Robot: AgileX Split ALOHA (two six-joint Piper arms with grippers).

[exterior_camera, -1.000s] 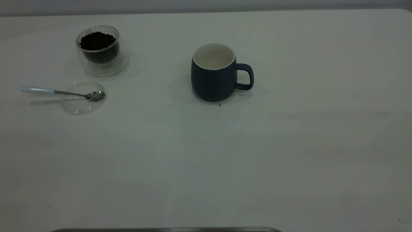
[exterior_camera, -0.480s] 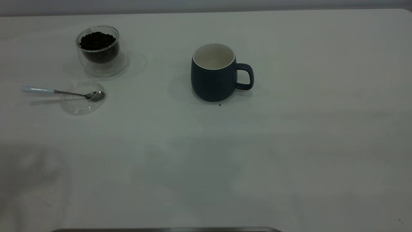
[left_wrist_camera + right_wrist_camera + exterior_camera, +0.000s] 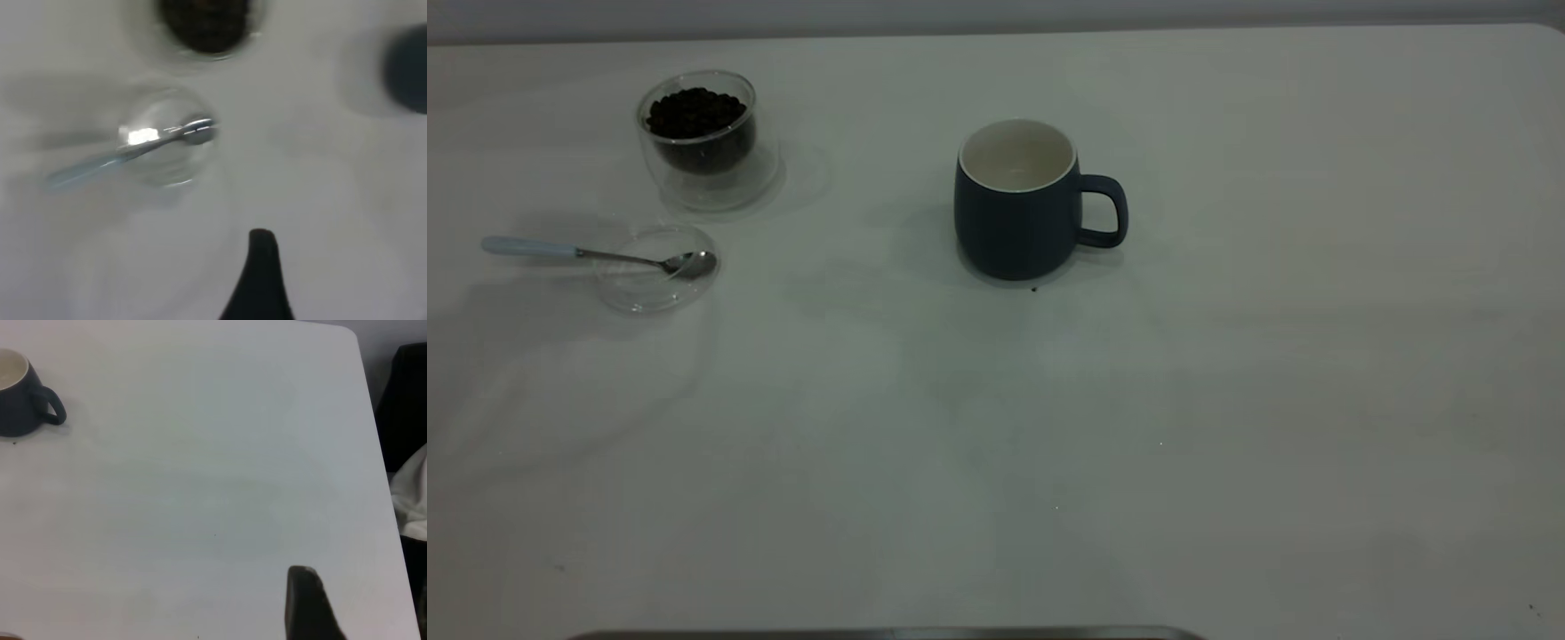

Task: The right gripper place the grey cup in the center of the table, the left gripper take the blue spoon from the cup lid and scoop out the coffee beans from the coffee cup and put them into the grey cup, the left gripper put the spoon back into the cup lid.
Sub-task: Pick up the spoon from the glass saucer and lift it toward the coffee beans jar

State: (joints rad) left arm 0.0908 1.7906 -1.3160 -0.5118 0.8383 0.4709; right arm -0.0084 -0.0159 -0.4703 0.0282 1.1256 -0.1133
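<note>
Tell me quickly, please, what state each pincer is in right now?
Left pincer: above the blue spoon on the cup lid, holding nothing; open or closed cannot be told.
Right pincer: far from the grey cup, holding nothing; cannot be told.

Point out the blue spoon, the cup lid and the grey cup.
blue spoon [image 3: 527, 247], exterior view, pale handle.
cup lid [image 3: 636, 293], exterior view, near rim.
grey cup [image 3: 1014, 229], exterior view, dark outer wall.

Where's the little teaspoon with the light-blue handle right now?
In the exterior view, the light-blue-handled metal teaspoon lies at the table's left, its bowl resting in the clear round lid, in front of the glass cup of coffee beans.
</note>
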